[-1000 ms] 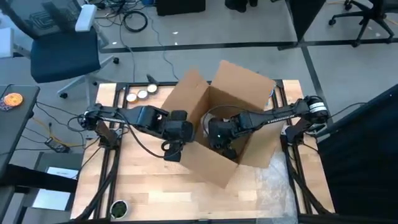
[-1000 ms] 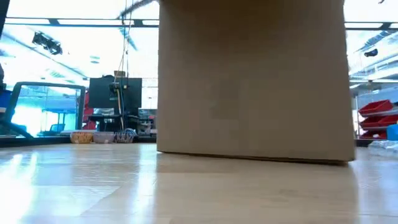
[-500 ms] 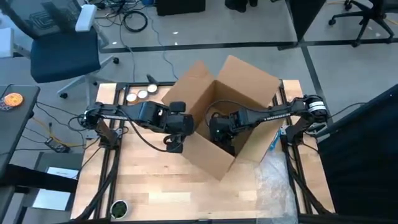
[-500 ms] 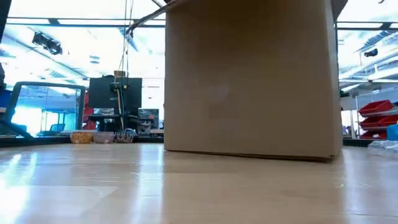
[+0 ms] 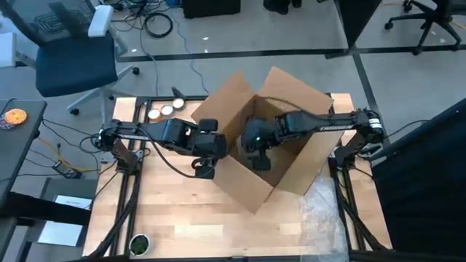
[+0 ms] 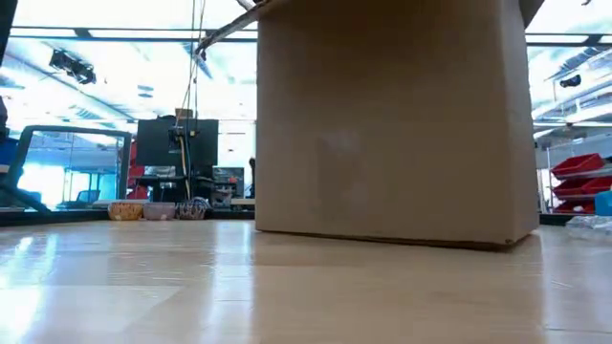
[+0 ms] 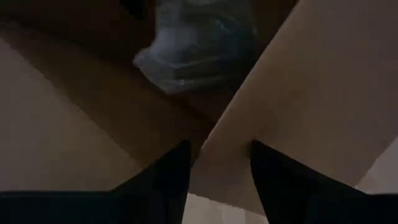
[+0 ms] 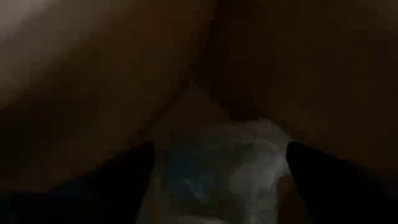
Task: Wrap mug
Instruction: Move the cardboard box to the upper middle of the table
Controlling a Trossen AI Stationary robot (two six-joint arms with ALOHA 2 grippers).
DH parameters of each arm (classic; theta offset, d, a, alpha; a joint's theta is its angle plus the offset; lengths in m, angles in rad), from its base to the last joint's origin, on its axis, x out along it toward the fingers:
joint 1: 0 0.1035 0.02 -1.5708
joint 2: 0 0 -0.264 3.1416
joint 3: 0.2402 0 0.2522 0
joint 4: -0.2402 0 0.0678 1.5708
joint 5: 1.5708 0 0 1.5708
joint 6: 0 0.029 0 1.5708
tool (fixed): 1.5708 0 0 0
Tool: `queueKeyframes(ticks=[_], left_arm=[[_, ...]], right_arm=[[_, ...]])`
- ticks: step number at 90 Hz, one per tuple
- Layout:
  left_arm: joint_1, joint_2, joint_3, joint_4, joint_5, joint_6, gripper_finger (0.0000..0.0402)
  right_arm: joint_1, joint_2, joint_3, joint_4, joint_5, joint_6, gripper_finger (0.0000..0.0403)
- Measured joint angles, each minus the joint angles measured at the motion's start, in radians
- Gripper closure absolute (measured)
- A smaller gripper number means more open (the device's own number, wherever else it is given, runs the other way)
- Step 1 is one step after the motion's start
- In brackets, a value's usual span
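The wrapped mug (image 8: 214,168) sits deep in the box (image 5: 291,156), between the fingers of the right gripper (image 8: 217,174), which are spread around it; whether they press on it I cannot tell. The left gripper (image 7: 217,168) is open at the box's edge. The plastic wrap looks soft and slippery over a hard, breakable mug, so a firm hold across its middle seems safest.

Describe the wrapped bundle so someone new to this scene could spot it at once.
Start at the big open cardboard box in the middle of the wooden table. Inside it, between the right gripper fingers, sits a bluish mug in clear bubble wrap, the only pale, crinkly thing against brown walls.
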Motion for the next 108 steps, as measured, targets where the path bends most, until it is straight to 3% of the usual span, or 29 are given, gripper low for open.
queueKeyframes(ticks=[21,38,57,74,94,108], left_arm=[[0.007,0.0,0.0,-0.07,-0.098,-0.008,0.0254],[0.057,-0.001,0.0,-0.138,-0.159,-0.02,0.0254],[0.128,-0.012,0.0,-0.152,-0.171,-0.009,0.0254],[0.2,-0.06,0.0,-0.168,-0.268,-0.007,0.0254],[0.255,-0.145,-0.001,-0.167,-0.274,-0.038,0.0254],[0.23,-0.244,0.0,-0.118,-0.186,-0.11,0.0254]], right_arm=[[0.154,-0.011,0.363,-0.214,0.02,0.07,0.0055],[0.37,-0.041,0.544,-0.27,0.009,0.226,0.0055],[0.621,-0.098,0.513,-0.264,0.033,0.429,0.0055],[0.771,-0.071,0.464,-0.265,0.046,0.551,0.0055],[0.858,-0.012,0.321,-0.261,0.066,0.749,0.0057],[0.87,0.008,0.162,-0.281,0.06,1.049,0.0057]])
